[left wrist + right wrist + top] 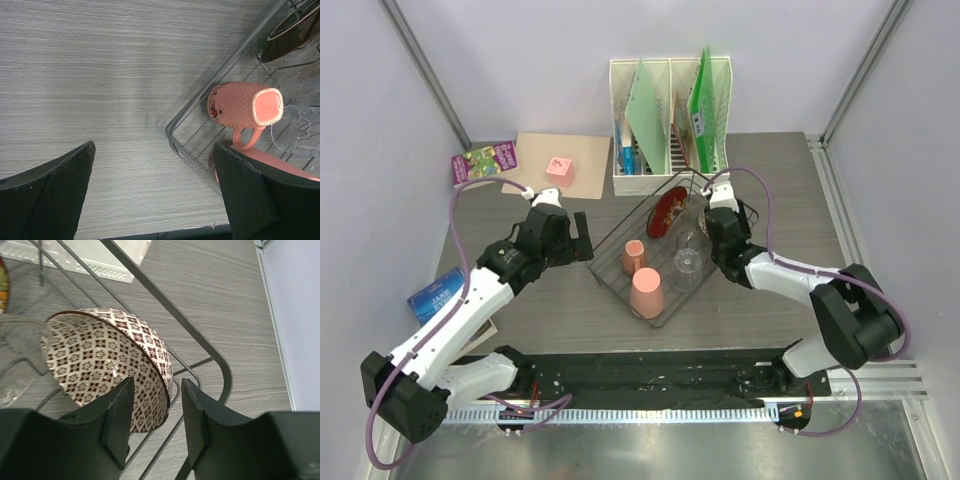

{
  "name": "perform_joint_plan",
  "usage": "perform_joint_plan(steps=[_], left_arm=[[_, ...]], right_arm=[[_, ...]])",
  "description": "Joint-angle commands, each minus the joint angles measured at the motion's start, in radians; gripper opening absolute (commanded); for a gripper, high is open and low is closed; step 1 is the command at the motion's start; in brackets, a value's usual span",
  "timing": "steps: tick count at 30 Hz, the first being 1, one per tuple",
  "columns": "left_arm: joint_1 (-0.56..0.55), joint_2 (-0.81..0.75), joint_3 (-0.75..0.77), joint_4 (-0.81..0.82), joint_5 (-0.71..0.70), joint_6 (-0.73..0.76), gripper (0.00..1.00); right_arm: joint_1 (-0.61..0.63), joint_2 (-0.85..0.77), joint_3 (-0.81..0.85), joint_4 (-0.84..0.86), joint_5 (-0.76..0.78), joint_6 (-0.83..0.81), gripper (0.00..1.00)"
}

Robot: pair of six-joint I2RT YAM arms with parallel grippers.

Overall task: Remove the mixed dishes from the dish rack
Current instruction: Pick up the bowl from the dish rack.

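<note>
The black wire dish rack (608, 250) sits mid-table, holding a red flowered plate (667, 213), a small pink cup (634, 256) upside down, a larger pink cup (647, 293) upside down and a clear glass (687, 262). My left gripper (582, 236) hangs wide open over bare table just left of the rack's corner (173, 134), with the small pink cup (245, 105) ahead of its right finger. My right gripper (158, 382) is inside the rack's far right end, open, its fingers straddling the wall of a brown-and-white patterned bowl (100, 355), with a gap on the outer side.
A white file holder (670, 120) with folders stands behind the rack. A pink block (560, 170) lies on brown paper at the back left, next to a purple booklet (483, 162). A blue book (438, 292) lies at the left edge.
</note>
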Motion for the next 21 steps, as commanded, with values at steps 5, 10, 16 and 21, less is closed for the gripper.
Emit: perform_joint_plan(steps=[5, 10, 16, 21], left_arm=[[-0.002, 0.025, 0.003, 0.015, -0.001, 0.015, 1.00], [-0.002, 0.027, 0.002, 0.016, -0.001, 0.014, 1.00], [-0.002, 0.033, 0.003, 0.019, 0.008, 0.014, 1.00], [-0.002, 0.027, 0.003, 0.019, 0.008, 0.014, 1.00]], right_arm=[[-0.019, 0.081, 0.046, 0.108, 0.061, -0.034, 0.36], [-0.013, 0.080, 0.055, 0.111, 0.151, -0.053, 0.28], [-0.013, 0.064, 0.035, 0.174, 0.187, -0.085, 0.23], [-0.013, 0.110, 0.051, 0.200, 0.197, -0.094, 0.22]])
